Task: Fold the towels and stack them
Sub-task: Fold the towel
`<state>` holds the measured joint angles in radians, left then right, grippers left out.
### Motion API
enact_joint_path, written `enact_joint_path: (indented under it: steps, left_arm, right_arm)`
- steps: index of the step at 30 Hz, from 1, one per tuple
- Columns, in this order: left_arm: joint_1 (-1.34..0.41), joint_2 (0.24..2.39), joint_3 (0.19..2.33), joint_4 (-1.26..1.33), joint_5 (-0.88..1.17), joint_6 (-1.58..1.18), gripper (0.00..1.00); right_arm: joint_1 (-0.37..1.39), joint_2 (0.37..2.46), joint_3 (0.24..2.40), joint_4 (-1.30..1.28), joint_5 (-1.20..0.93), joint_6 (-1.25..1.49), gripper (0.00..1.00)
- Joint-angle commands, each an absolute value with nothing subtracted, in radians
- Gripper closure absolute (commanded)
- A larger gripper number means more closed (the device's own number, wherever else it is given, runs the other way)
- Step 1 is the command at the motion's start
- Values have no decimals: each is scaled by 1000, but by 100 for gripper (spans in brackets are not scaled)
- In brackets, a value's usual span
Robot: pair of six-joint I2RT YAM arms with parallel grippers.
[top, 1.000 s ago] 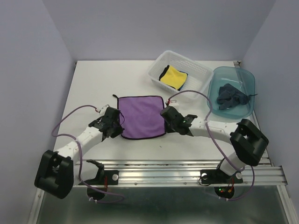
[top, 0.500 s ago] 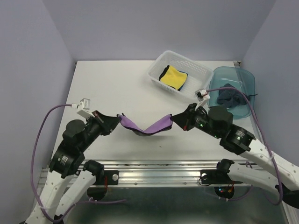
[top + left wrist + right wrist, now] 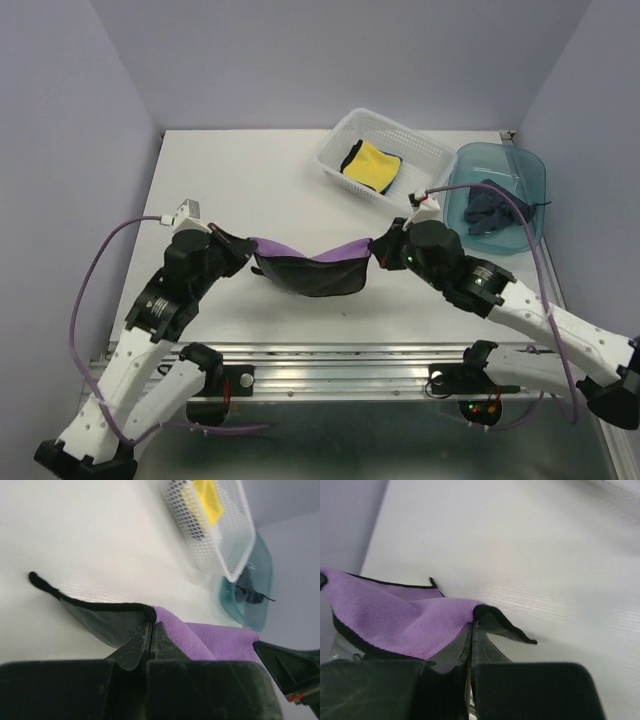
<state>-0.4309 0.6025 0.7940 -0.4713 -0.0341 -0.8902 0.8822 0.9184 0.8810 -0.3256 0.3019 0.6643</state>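
Observation:
The purple towel [image 3: 312,258] with black trim hangs slack between my two grippers above the table, sagging in the middle. My left gripper [image 3: 245,252] is shut on its left corner; the towel shows in the left wrist view [image 3: 210,640] beside the shut gripper [image 3: 150,625]. My right gripper [image 3: 378,252] is shut on its right corner; in the right wrist view the gripper [image 3: 472,625] pinches the purple cloth [image 3: 395,615]. A yellow towel [image 3: 374,165] lies in the white basket. A dark slate blue towel [image 3: 494,210] lies crumpled in the teal bin. No bright blue towel is in view.
The white slotted basket [image 3: 420,150] stands at the back, right of centre. The translucent teal bin [image 3: 530,170] stands next to it at the right edge. The metal rail [image 3: 350,365] runs along the table's near edge. Lilac walls close in the left, back and right.
The towel lay flat on the table a second ago. Both grippers have taken its near corners and lifted it, and it now hangs between them, carried a little farther from the rail.

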Motion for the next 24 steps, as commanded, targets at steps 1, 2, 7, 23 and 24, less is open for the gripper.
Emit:
enact_joint_path:
  steps: [1, 2, 7, 23, 24]
  left_arm:
    - [-431, 774, 794, -387, -239, -940, 100]
    - [-430, 813, 807, -377, -256, -934, 100]
    - [-393, 1009, 887, -306, -357, -902, 100]
    - [-247, 1339, 999, -72, -212, -715, 100]
    - [-238, 1370, 1002, -66, -197, -709, 100]
  right_arm:
    - [795, 1080, 905, -270, 421, 660, 99]
    - [758, 1118, 910, -250, 375, 657, 99]
    - [638, 1306, 969, -104, 282, 632, 99]
    - [615, 1545, 1160, -77, 321, 526, 99]
    - [615, 1560, 1163, -75, 316, 525, 99]
